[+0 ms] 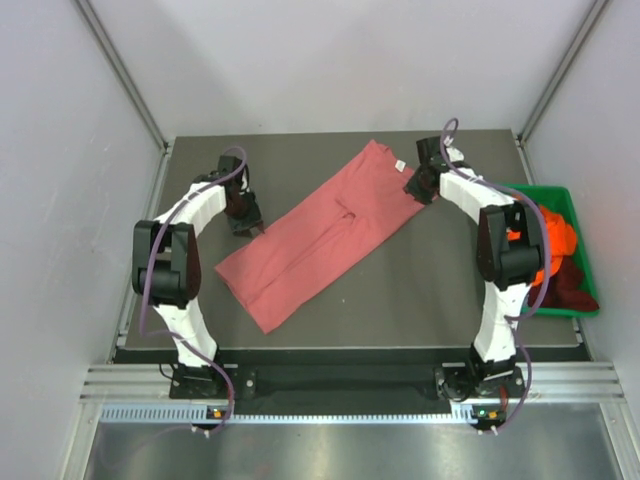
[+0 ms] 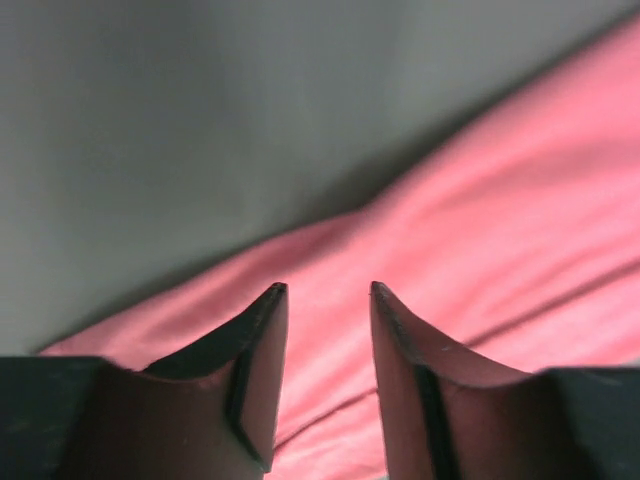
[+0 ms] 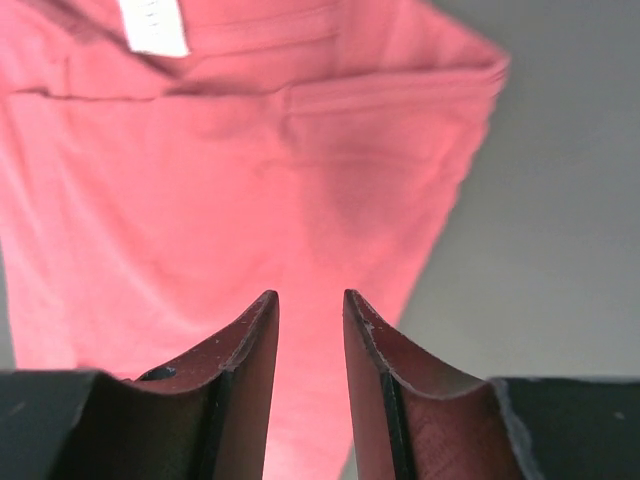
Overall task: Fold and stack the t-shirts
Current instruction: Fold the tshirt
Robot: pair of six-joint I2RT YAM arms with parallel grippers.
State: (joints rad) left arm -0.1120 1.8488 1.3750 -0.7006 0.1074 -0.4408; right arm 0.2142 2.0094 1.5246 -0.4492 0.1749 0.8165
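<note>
pink t-shirt lies between left tool and right tool, both parted, empty.

Salmon-pink t-shirt, folded lengthwise into a long band and lying flat on the dark table, set diagonally from the near left to the far right. A seam line runs along its length, with a small pucker near the middle. A white label shows at the far-right end. An orange t-shirt and a dark maroon t-shirt lie crumpled together in the green bin at the table's right edge.
</note>
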